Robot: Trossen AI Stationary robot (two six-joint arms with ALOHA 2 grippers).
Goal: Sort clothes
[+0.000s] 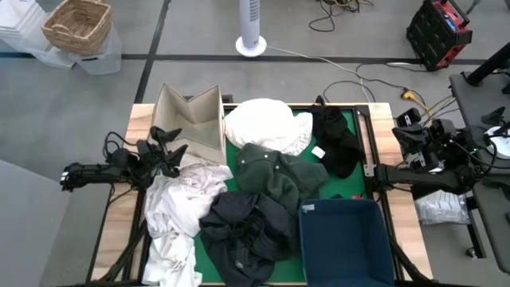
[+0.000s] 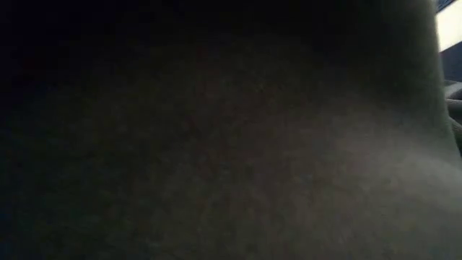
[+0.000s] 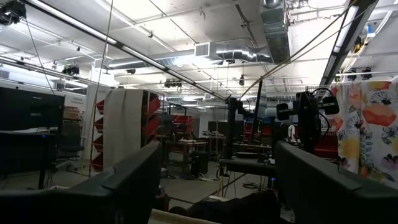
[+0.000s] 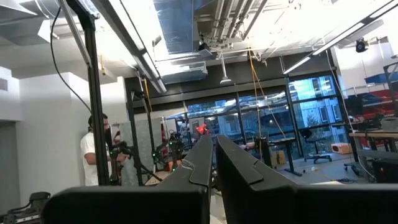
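The clothes lie heaped on the green mat in the high view: a white garment (image 1: pixel 267 123) at the far side, a black one (image 1: pixel 339 139) to its right, a dark green one (image 1: pixel 279 171) in the middle, a charcoal one (image 1: pixel 243 227) near the front and an off-white one (image 1: pixel 179 203) at the left, spilling over the near edge. My left gripper (image 1: pixel 170 146) (image 3: pixel 217 186) is open, raised by the cardboard box above the off-white garment, pointing level into the room. My right gripper (image 1: pixel 408 131) (image 4: pixel 213 158) is shut, off the mat's right side.
A beige cardboard box (image 1: pixel 191 119) stands open at the table's far left. A navy blue bin (image 1: pixel 343 239) sits at the near right corner. Dark fabric (image 2: pixel 216 144) covers almost the whole low view. Cables and gear lie to the right of the table.
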